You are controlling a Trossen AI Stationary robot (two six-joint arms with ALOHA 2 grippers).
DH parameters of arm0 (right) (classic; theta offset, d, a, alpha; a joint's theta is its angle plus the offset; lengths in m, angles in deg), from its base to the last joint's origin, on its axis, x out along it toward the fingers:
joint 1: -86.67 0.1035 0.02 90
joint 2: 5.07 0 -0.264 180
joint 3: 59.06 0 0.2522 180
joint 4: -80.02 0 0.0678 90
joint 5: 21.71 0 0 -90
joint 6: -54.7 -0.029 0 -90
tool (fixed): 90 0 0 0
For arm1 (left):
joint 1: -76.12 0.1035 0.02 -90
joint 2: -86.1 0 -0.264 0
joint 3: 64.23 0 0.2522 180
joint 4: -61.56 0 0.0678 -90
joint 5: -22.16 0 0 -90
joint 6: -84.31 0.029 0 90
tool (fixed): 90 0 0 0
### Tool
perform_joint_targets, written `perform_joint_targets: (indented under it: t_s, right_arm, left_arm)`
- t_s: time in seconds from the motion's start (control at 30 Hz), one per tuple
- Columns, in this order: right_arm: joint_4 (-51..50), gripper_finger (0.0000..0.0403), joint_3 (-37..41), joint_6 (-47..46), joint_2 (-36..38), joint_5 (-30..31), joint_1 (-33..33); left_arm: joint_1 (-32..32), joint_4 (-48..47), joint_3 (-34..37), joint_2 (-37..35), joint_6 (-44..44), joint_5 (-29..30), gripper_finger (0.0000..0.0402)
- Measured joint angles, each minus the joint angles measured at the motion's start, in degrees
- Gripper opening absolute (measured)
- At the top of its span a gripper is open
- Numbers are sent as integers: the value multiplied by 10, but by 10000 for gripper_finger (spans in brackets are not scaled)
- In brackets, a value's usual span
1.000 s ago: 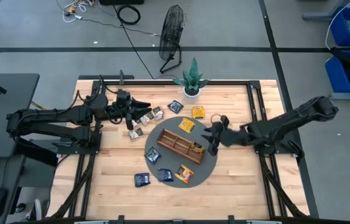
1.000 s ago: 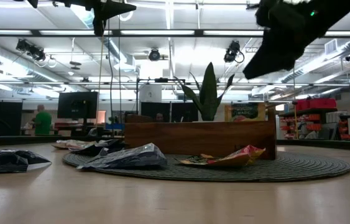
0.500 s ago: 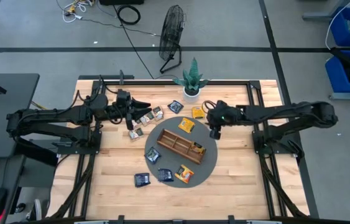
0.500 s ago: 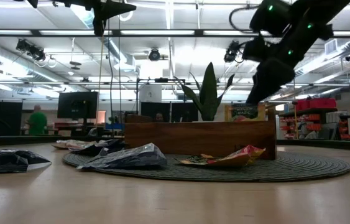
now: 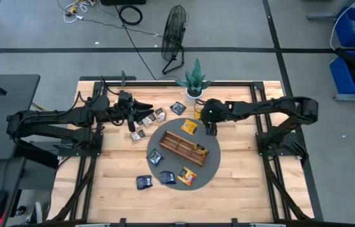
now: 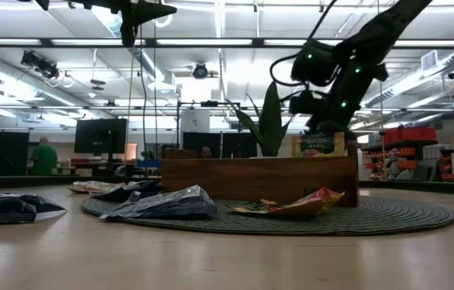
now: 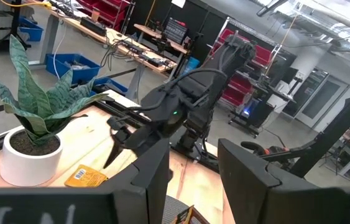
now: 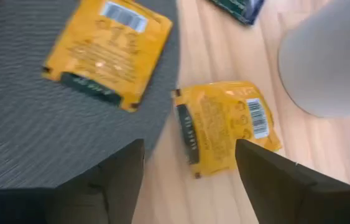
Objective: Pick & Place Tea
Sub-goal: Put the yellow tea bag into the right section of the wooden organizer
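Small flat sachets lie scattered: a yellow one (image 5: 200, 113) on the bare wood beside the white plant pot, another yellow one (image 5: 190, 126) on the round grey mat (image 5: 209, 169), pale tan ones (image 5: 159, 114) and dark ones (image 5: 156, 157) around them. My right gripper (image 5: 207, 120) hovers open above the yellow sachet (image 8: 224, 127) on the wood, one finger on each side, clear of it. My left gripper (image 5: 144, 112) is open over the tan sachets near the table's left, raised off the table (image 6: 142, 12).
A long wooden compartment tray (image 5: 183, 146) sits on the mat with a yellow sachet in it. A potted plant (image 5: 194, 82) stands at the far edge, its white pot (image 8: 330, 56) close beside my right gripper. Bare wood lies at the table's near right.
My right gripper has swung from beside the tray's right end toward the table's far edge, ending over the yellow sachet next to the plant pot. Its arm has stretched out across the table. It stays open. No sachet has moved.
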Motion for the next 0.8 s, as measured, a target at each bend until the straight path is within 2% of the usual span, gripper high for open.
perform_joint_targets:
  t_s: [0.23,0.53,0.8]
  right_arm:
    - [7,233,-12,26,-43,-4,-20]
    - [11,231,-12,45,-48,-34,-54]
    - [-5,231,-12,63,-54,-88,-66]
  left_arm:
    - [0,0,0,0,-2,0,142]
    - [0,0,0,0,-3,0,142]
    - [0,0,0,0,-4,9,142]
